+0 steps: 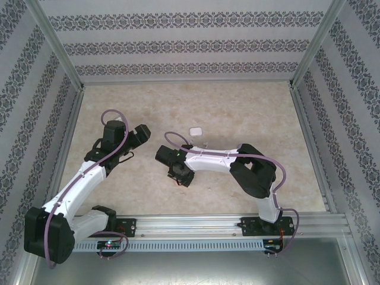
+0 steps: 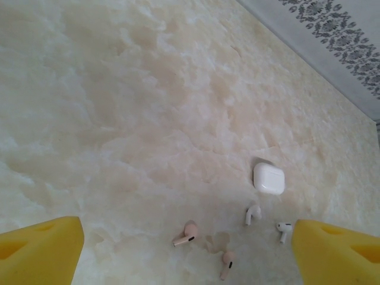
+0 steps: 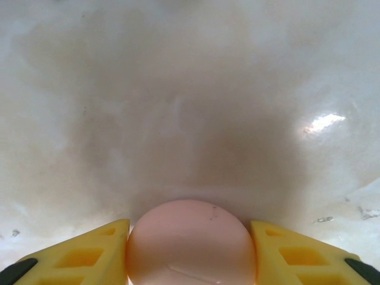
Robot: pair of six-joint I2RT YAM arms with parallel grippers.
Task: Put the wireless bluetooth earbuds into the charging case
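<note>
**Pink case between right fingers, four earbuds loose on the table**

Pinkish earbuds, two of them (image 2: 185, 234) (image 2: 227, 264), lie on their sides on the table, near each other but apart. White earbuds, also two (image 2: 253, 214) (image 2: 284, 230), lie just to their right, below the white charging case (image 2: 269, 178), which sits lid shut and flat on the surface. None of the four touch a case.

The pink charging case (image 3: 190, 243) is elsewhere, between the yellow fingers (image 3: 83, 255) of the right gripper (image 3: 190, 228). Both pads sit against its rounded sides, a narrow clamp on it. Cannot tell if it is lifted or resting on the table.

The left gripper (image 2: 189, 249) hangs to the left of the loose earbuds with its jaws spread wide and nothing between them.

The table (image 1: 249, 107) has a glossy beige top with a cloudy, marble-like pattern and a bright glare spot near the right gripper. Walls (image 1: 190, 41) on three sides carry pale wallpaper with dark ornamental bands. Aluminium frame posts (image 1: 54, 41) stand at the back corners. A metal rail (image 1: 196, 224) runs along the near edge and holds both arm bases.
</note>
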